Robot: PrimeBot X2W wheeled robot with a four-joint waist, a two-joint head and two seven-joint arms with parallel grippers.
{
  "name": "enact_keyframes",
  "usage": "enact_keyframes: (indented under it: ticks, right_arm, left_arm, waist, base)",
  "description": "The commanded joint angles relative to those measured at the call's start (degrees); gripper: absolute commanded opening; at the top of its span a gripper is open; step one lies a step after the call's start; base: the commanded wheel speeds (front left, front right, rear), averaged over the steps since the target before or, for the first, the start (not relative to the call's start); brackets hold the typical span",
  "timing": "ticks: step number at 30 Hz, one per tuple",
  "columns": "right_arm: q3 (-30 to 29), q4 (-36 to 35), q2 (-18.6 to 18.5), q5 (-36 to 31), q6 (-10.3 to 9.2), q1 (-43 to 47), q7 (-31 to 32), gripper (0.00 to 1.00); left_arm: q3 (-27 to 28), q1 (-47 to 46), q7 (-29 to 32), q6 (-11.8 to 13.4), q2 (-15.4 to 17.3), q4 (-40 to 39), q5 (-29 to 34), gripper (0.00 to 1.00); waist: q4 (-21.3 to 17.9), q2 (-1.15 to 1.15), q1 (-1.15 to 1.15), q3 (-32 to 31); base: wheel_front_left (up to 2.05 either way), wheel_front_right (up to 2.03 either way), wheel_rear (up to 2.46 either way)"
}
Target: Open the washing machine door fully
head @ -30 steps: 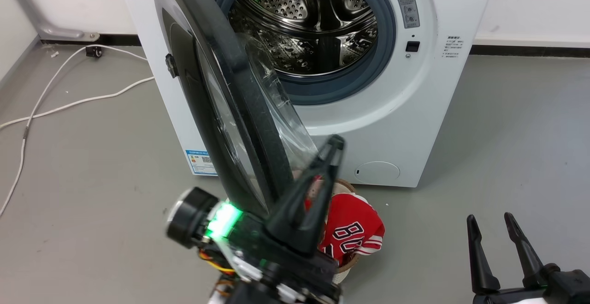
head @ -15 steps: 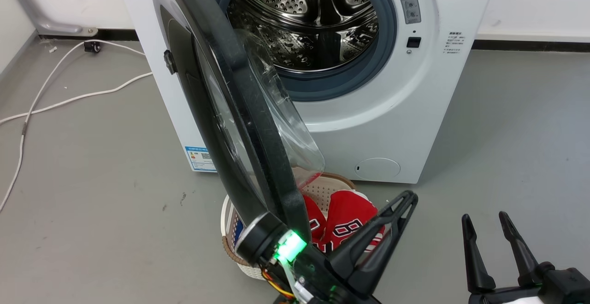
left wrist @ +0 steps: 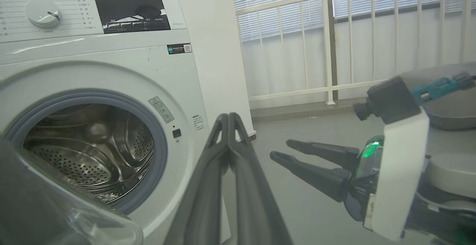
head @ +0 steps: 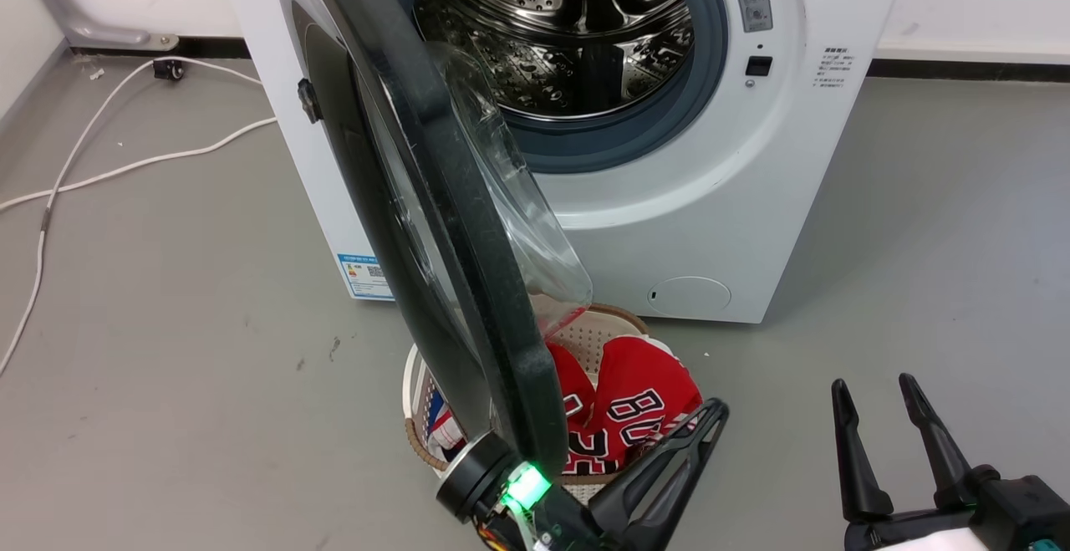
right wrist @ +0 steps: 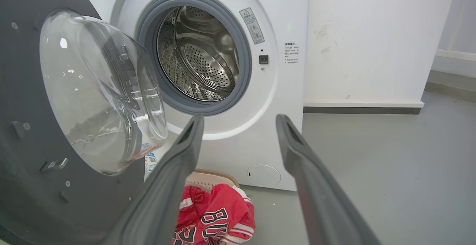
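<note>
The white washing machine shows its steel drum. The washing machine door, a black disc with a bulging clear glass bowl, hangs from the left side and stands out roughly square to the front. My left gripper is shut on nothing, low beside the door's near edge, its fingers pointing right and away from it. In the left wrist view its closed fingertips point just past the machine's right edge. My right gripper is open and empty at the lower right, well clear of the door.
A woven basket holding a red jersey stands on the grey floor under the door's near edge. White cables trail over the floor at left. The right wrist view has bare floor to the machine's right, along a white wall.
My left gripper has drawn back from the door's near edge and dropped to the lower right, still shut. The head camera has shifted a little. The door's angle looks about the same.
</note>
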Motion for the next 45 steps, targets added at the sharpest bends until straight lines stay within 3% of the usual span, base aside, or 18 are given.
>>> enact_keyframes:
  ticks: [1, 12, 29, 45]
  right_arm:
    - [0.1, 0.3, 0.1, -0.1, -0.01, -0.8, -0.1, 1.0]
    - [0.7, 0.9, 0.1, -0.4, -0.01, -2.1, -0.1, 1.0]
    - [1.5, 1.7, 0.1, -0.1, -0.01, -2.6, -0.1, 1.0]
    - [2.5, 2.5, 0.1, 0.8, -0.01, -0.4, -0.1, 1.0]
  left_arm:
    - [0.3, 0.8, -0.1, 0.5, 0.6, 1.3, -0.6, 0.0]
    - [4.2, -0.6, -0.1, 1.6, 1.2, 8.1, -2.6, 0.0]
    - [9.2, -1.6, -0.1, 0.3, 1.3, 16.6, -4.6, 0.0]
    - [15.4, 4.0, 0.0, 3.4, 2.6, 12.4, -4.8, 0.0]
  waist:
    - [0.1, 0.0, 0.0, 0.3]
    - [-0.5, 0.0, 0.0, 1.8]
    - [0.1, 0.0, 0.0, 3.1]
    - [4.5, 0.0, 0.0, 1.7]
  base:
    - [0.0, 0.0, 0.0]
    - [0.0, 0.0, 0.0]
    - [0.0, 0.0, 0.0]
    - [0.0, 0.0, 0.0]
